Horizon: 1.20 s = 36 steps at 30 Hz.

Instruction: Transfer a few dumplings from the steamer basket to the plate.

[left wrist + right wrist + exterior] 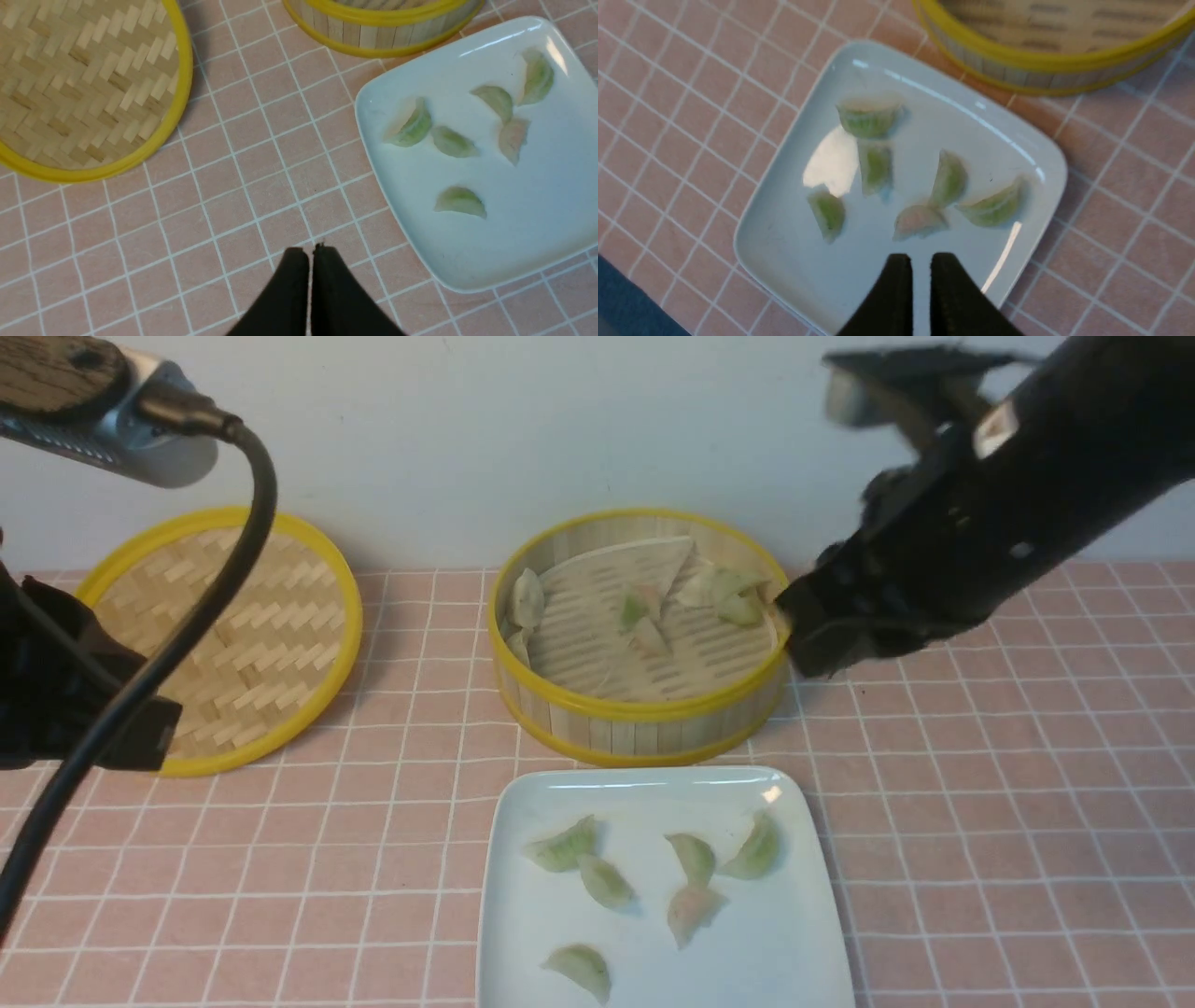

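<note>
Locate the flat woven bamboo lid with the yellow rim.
In the front view, the flat woven bamboo lid with the yellow rim lies on the left, beside the round bamboo steamer basket.

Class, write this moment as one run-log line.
plate: six dumplings | steamer basket: dumplings remain | right gripper: nothing held

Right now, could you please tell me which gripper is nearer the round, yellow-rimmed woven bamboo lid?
Left. The left gripper is close by the lid; the right gripper is well off to its right.
</note>
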Each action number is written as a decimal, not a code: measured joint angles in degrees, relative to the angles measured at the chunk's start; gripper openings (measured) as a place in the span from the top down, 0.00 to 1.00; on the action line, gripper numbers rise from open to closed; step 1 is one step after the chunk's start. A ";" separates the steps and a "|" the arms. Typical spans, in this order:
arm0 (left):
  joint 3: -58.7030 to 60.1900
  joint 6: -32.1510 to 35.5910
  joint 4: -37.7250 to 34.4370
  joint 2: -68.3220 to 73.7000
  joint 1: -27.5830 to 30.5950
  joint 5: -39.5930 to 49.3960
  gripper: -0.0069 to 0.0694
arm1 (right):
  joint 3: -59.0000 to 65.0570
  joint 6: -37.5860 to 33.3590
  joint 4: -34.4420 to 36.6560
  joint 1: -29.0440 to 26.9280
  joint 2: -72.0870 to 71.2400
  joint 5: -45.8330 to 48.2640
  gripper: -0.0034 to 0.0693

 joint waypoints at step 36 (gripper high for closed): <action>19.75 0.44 -3.52 -18.24 -0.07 -25.15 0.92 | 58.74 14.09 -17.28 0.00 -81.51 -40.17 0.97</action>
